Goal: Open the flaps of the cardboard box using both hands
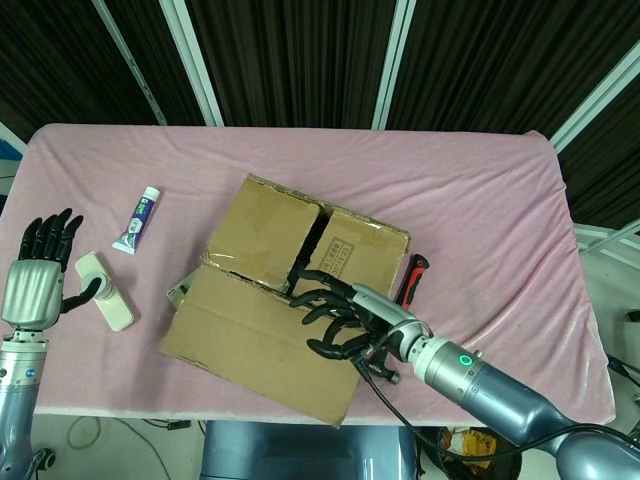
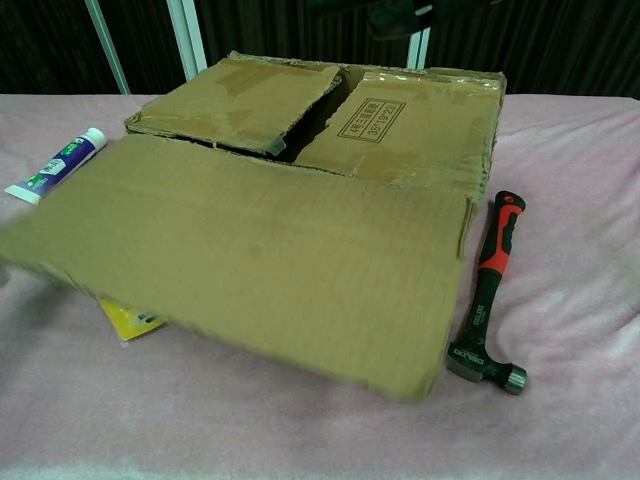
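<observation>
One cardboard box (image 1: 300, 250) flap (image 1: 260, 340) lies folded outward under the right robot hand (image 1: 345, 320).

Brown cardboard box (image 1: 262, 300), pink tablecloth (image 1: 470, 200)

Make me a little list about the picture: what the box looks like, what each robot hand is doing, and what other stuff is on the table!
box: cardboard box, big front flap folded out toward the robot, two inner flaps closed
right hand: fingers spread in the air above the front flap
left hand: open, at the table's left edge, away from the box
hammer: right of the box
tube: left of the box
white block: beside the left hand
</observation>
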`<action>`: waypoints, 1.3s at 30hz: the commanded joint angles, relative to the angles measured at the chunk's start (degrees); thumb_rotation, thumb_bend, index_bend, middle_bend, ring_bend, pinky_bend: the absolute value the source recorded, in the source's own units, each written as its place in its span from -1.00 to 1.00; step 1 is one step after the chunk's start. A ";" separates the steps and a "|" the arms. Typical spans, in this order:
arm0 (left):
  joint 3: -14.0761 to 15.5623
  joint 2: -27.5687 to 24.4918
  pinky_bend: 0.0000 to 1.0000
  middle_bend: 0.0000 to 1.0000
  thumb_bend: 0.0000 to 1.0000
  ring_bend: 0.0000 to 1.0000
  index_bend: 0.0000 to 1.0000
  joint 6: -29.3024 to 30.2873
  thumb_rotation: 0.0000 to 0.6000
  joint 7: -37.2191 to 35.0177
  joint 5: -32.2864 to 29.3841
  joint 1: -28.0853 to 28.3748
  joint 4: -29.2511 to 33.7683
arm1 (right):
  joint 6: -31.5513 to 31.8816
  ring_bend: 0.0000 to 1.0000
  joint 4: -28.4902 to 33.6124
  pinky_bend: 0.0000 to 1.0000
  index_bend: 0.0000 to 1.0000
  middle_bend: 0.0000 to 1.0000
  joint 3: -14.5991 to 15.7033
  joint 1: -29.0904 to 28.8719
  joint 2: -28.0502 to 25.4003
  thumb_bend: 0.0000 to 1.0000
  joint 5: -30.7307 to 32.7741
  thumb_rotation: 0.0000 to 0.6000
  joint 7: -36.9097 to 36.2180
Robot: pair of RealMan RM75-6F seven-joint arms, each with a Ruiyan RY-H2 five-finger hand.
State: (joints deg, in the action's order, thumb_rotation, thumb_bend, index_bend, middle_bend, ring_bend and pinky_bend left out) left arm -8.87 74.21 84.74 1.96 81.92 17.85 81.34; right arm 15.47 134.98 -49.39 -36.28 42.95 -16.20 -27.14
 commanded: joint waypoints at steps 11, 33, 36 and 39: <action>0.30 -8.73 -1.00 -1.00 -0.39 -1.00 -1.00 -9.86 1.00 1.78 4.00 6.05 7.40 | 24.88 -0.44 0.01 -0.33 -0.86 -0.56 12.16 15.02 2.79 -0.20 -26.11 1.00 14.24; -4.38 -15.83 -0.59 -0.58 0.57 -0.76 -0.78 -49.72 1.00 2.33 15.56 40.61 13.43 | 38.89 -0.44 -9.59 -0.33 -0.86 -0.55 21.74 24.95 8.25 -0.20 -42.50 1.00 2.56; -4.15 -13.60 -0.57 -0.55 0.61 -0.72 -0.77 -52.98 1.00 1.76 16.26 44.16 12.21 | 39.01 -0.44 -11.10 -0.33 -0.86 -0.55 22.22 25.20 8.29 -0.20 -43.84 1.00 0.87; -3.69 -11.13 -0.54 -0.53 0.67 -0.69 -0.76 -56.49 1.00 1.33 16.27 47.53 10.84 | 39.18 -0.44 -12.44 -0.33 -0.86 -0.55 22.50 25.45 8.19 -0.20 -44.98 1.00 -1.41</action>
State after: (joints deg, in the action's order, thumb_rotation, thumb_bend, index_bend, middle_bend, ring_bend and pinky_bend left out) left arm -12.85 61.17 30.53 3.90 97.66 63.15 93.46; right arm 54.53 123.23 -27.14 -11.04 51.18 -60.50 -27.52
